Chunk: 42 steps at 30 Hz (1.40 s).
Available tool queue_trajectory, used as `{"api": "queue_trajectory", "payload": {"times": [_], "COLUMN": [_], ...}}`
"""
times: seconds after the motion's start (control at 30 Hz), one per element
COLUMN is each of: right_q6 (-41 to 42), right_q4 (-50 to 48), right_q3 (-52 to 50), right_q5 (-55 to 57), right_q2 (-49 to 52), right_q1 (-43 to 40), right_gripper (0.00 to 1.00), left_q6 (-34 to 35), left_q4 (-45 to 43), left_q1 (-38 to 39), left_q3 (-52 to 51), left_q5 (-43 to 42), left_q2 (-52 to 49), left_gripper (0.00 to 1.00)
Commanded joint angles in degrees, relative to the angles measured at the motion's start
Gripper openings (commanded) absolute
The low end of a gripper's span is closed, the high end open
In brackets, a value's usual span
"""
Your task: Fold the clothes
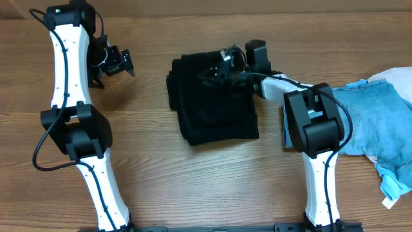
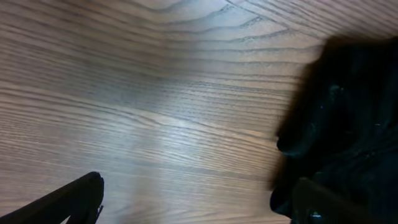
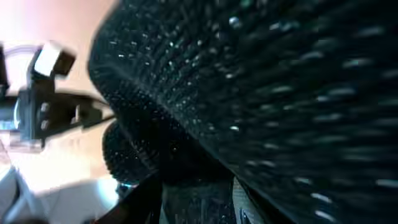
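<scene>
The black fuzzy knit garment [image 1: 215, 109] lies in a folded, roughly square bundle at the table's middle. It also shows at the right of the left wrist view [image 2: 348, 112], and it fills the right wrist view [image 3: 280, 74]. My right gripper [image 1: 219, 67] is over the bundle's far edge, its fingers [image 3: 196, 202] opening at the black knit. My left gripper [image 1: 122, 62] is open and empty above bare wood left of the bundle, its fingers wide apart [image 2: 196, 208]. Light-blue denim [image 1: 380, 122] lies at the right edge, partly under my right arm. No buttons show.
The wooden table [image 1: 154, 161] is bare in front of the bundle and between the two arm bases. The denim runs off the right edge of the overhead view, with a pale inner lining [image 1: 389, 187] at its near corner.
</scene>
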State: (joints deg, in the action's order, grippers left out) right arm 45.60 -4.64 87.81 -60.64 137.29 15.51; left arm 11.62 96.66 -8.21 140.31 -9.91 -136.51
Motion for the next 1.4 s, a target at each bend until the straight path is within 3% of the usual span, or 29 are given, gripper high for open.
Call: {"api": "queue_trajectory", "payload": {"times": [0.0, 0.07, 0.17, 0.27, 0.4, 0.5, 0.57, 0.63, 0.7, 0.77, 0.87, 0.93, 1.07, 1.2, 1.3, 1.37], "right_q6": [-6.99, -8.15, -7.06, -5.11, -12.00, -23.12, -26.18, -26.12, -25.40, -21.44, -19.80, -19.52, -15.85, -17.53, -17.46, -17.53], "right_q4": [10.03, 10.34, 8.85, 9.51, 28.06, 53.11, 59.19, 55.52, 45.11, 33.20, 23.93, 22.82, 24.13, 28.26, 28.52, 29.49], "right_q3": [-0.24, 0.37, 5.29, 8.26, 8.26, 8.24, 5.03, 0.33, -7.15, -14.93, -22.69, -23.54, -22.91, -19.43, -17.20, -17.25], "right_q5": [15.28, 10.38, -2.43, -6.38, -5.22, 3.63, 11.39, 12.96, 5.03, 1.81, 1.36, 1.44, 9.73, 8.31, 8.79, 8.79], "right_q2": [0.48, 0.39, -1.68, -9.33, -24.50, -27.93, -27.76, -27.32, -26.03, -25.27, -21.88, -18.38, -17.84, -29.07, -41.99, -42.56], "right_q1": [-0.31, -0.68, -2.75, -3.80, -3.45, 0.85, 5.64, 9.55, 13.27, 14.05, 14.03, 13.88, 13.77, 12.48, 5.64, -0.28], "right_gripper": [0.42, 0.36, 0.35, 0.34, 0.35, 0.35, 0.35, 0.36, 0.37, 0.39, 0.44, 0.45, 0.38, 0.35, 0.52, 0.53], "left_q6": [-0.90, -0.92, -0.92, -1.01, -1.36, -1.36, -1.33, -1.33, -1.36, -1.36, -1.36, -1.33, -1.36, -1.57, -1.57, -1.57], "left_q4": [0.15, 0.15, 0.17, 0.15, 0.15, 0.15, 0.15, 0.17, 0.15, 0.17, 0.15, 0.17, 0.15, 0.17, 0.17, 0.15], "left_q1": [0.79, 0.85, 0.85, 0.85, 0.85, 0.85, 0.85, 0.85, 0.85, 0.85, 0.85, 0.85, 0.85, 0.85, 0.85, 0.85], "left_q3": [1.05, 1.05, 1.05, 1.05, 1.05, 1.05, 1.05, 1.05, 1.05, 1.05, 1.05, 1.05, 1.05, 1.05, 1.05, 1.05], "left_q5": [-0.68, -0.68, -0.68, -0.66, -0.66, -0.66, -0.66, -0.68, -0.66, -0.66, -0.66, -0.68, -0.66, -0.63, -0.66, -0.66], "left_q2": [1.84, 1.84, 1.84, 1.84, 1.84, 1.84, 1.84, 1.84, 1.84, 1.84, 1.84, 1.84, 1.84, 1.84, 1.84, 1.84], "left_gripper": [1.00, 1.00, 1.00, 1.00, 1.00, 1.00, 1.00, 1.00, 1.00, 1.00, 1.00, 1.00, 1.00, 1.00, 1.00, 1.00]}}
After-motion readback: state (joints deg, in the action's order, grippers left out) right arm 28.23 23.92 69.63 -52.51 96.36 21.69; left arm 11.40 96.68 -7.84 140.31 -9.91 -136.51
